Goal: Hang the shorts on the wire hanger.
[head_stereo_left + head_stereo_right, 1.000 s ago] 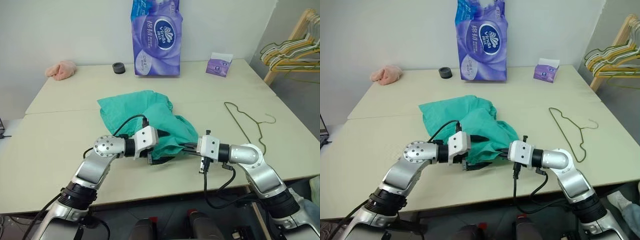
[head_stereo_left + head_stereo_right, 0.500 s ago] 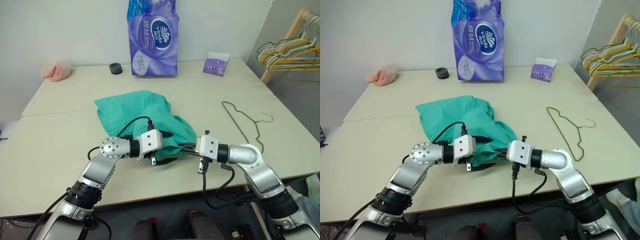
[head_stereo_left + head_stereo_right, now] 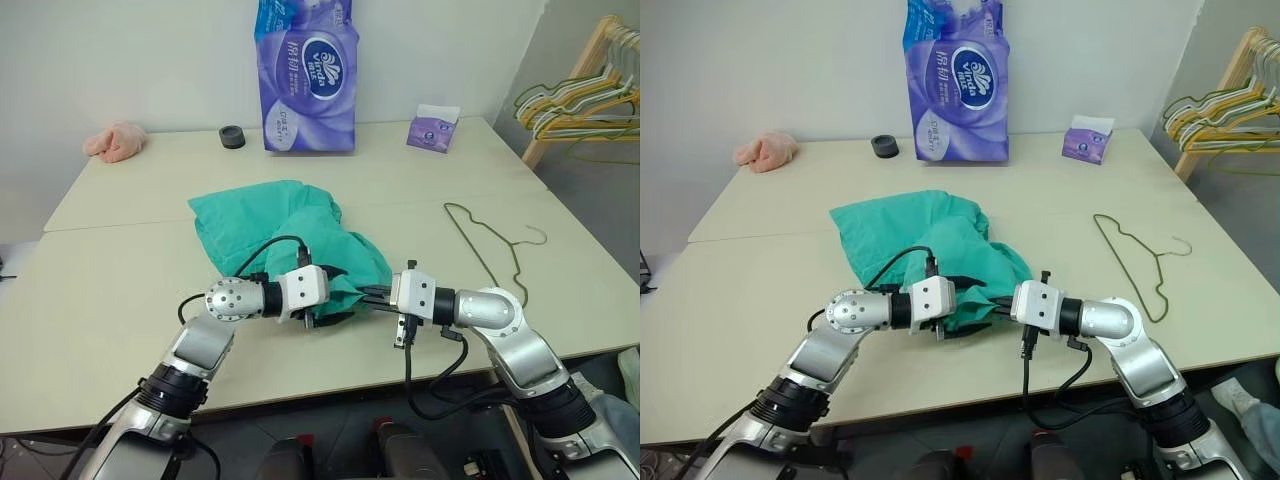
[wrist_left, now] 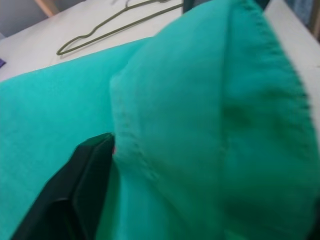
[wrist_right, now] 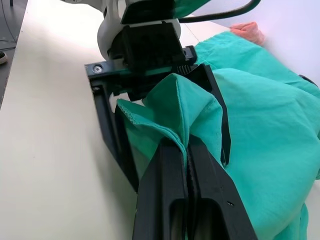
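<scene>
The teal-green shorts (image 3: 290, 225) lie crumpled on the middle of the table, with their near edge lifted. My right gripper (image 3: 363, 292) is shut on a raised fold of that edge (image 5: 175, 100). My left gripper (image 3: 335, 298) faces it from the other side, open. Its two black fingers (image 5: 107, 125) straddle the same fold, and cloth shows beside one finger (image 4: 75, 200). The wire hanger (image 3: 487, 255), thin and dark olive, lies flat on the table to the right of both grippers, apart from the shorts.
A tall purple paper-roll pack (image 3: 308, 75) stands at the back, with a small purple tissue pack (image 3: 434, 128), a black roll (image 3: 232, 136) and a pink cloth (image 3: 113, 140). A wooden rack of yellow and green hangers (image 3: 580, 100) stands off the far right corner.
The left gripper's fingers have drawn closer together around the lifted fold of the shorts. The right gripper has kept its hold in the same place.
</scene>
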Controlling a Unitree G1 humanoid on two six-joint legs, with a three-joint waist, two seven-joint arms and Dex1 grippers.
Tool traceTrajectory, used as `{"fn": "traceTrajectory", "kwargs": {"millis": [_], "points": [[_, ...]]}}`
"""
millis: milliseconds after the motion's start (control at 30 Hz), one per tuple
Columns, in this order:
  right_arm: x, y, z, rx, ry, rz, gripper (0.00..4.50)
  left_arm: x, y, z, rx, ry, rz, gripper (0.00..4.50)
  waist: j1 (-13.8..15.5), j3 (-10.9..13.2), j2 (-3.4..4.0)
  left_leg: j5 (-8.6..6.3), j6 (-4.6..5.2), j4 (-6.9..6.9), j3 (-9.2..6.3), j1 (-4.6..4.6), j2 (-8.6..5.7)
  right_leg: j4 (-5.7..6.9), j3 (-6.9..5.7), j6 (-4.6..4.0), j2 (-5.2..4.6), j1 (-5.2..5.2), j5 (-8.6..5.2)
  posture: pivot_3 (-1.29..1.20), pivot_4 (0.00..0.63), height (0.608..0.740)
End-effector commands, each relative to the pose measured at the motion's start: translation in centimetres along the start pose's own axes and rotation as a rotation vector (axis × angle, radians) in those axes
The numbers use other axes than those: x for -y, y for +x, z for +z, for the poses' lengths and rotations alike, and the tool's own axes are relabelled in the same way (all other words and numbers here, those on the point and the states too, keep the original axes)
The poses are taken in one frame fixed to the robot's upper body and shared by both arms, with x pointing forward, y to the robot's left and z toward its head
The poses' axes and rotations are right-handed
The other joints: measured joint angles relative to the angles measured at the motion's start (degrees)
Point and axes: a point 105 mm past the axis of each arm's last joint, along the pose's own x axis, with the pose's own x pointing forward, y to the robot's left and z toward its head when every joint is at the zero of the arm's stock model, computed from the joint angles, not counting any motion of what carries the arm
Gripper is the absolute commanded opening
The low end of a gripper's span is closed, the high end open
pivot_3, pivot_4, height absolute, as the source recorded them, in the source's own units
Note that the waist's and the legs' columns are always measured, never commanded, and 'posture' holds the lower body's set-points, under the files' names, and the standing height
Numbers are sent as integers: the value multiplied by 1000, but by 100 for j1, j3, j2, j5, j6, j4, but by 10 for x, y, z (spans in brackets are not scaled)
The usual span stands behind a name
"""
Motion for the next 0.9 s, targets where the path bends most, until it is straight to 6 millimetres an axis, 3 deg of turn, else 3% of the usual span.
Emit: {"fn": "traceTrajectory", "kwargs": {"millis": [33, 300, 467, 600, 767, 900], "points": [[-2, 1, 14, 47, -28, 12, 0, -7, 2, 8, 27, 44, 43, 2480, -2, 0, 0, 0, 0, 0, 0, 1, 0, 0, 0, 0, -1, 0, 0, -172, 86, 740], [-5, 1, 13, 40, -29, 26, 0, -2, 0, 6, 29, 28, 15, 59, -2, 0, 0, 0, 0, 0, -1, 0, 0, 1, -1, 0, -1, 0, 0, -172, 85, 740], [-8, -1, 14, 45, -32, 59, 0, -2, -4, 4, 17, 24, 1, 25, -3, 0, 0, 0, 0, 0, -1, 0, 0, 1, -1, 0, -1, 0, 0, -173, 81, 740], [-5, -2, 15, 45, -19, 58, 852, -4, -6, 4, 15, 20, -3, 0, -4, -1, 0, 0, 0, 0, -1, 0, 1, 1, -1, 0, -1, 0, 0, -173, 79, 740], [-5, -7, 12, 16, -17, 66, 2520, -1, -12, 3, 0, -5, -33, 0, -5, -1, 0, 0, 0, 0, -1, 1, 1, 1, -1, 0, -1, 0, 0, -173, 78, 740], [-8, -24, 8, -30, 29, 94, 3866, -13, -36, 2, -25, -78, -1, 0, -6, -1, -1, -1, -1, 0, -1, 0, 1, 3, -1, 0, -2, -1, 0, -169, 81, 740]]}}
